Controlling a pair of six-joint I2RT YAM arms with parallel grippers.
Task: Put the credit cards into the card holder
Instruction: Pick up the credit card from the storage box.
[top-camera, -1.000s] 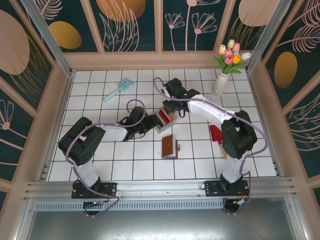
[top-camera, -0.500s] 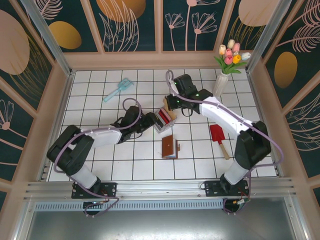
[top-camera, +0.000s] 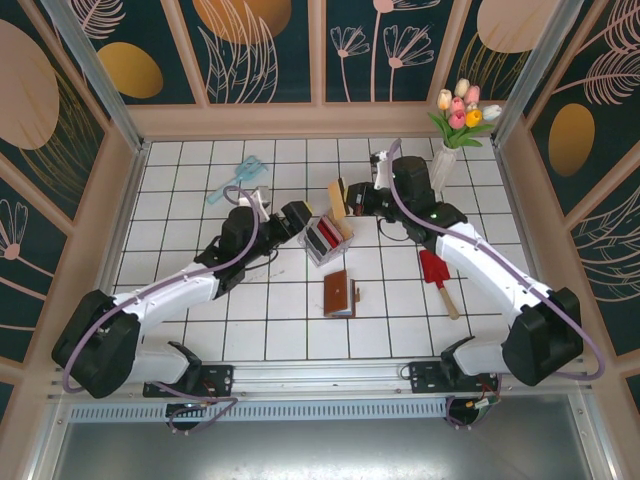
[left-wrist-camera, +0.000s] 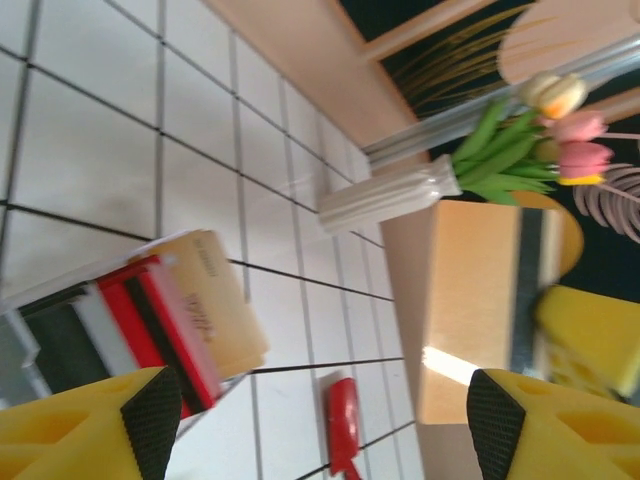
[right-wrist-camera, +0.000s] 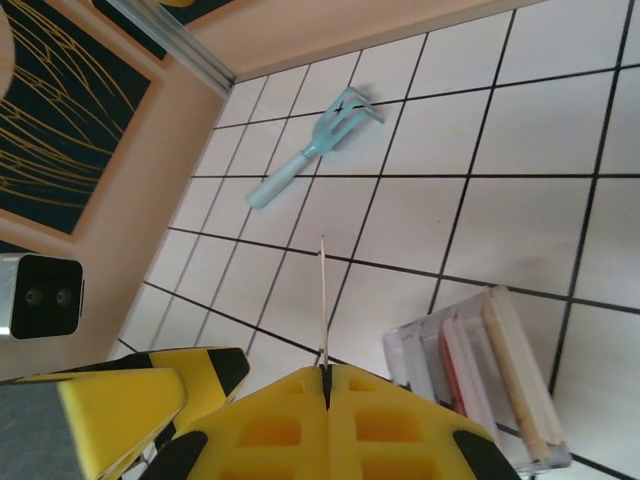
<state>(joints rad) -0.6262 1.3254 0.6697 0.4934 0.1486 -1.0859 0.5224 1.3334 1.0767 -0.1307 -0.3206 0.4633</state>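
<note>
One tan credit card (left-wrist-camera: 475, 300) stands pinched by its edge in the closed right gripper (right-wrist-camera: 325, 375), held up just beyond the clear tray (right-wrist-camera: 397, 350) of other cards (top-camera: 323, 236). The left gripper (top-camera: 292, 217) hovers alongside, fingers spread and empty. The card holder (top-camera: 340, 293) lies close by, but the thin grip risks a slip in transit.

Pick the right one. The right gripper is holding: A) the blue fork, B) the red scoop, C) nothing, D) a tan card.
D: the right gripper is shut on a tan card, which shows edge-on between its fingers in the wrist view and is held apart from the clear tray.
</note>
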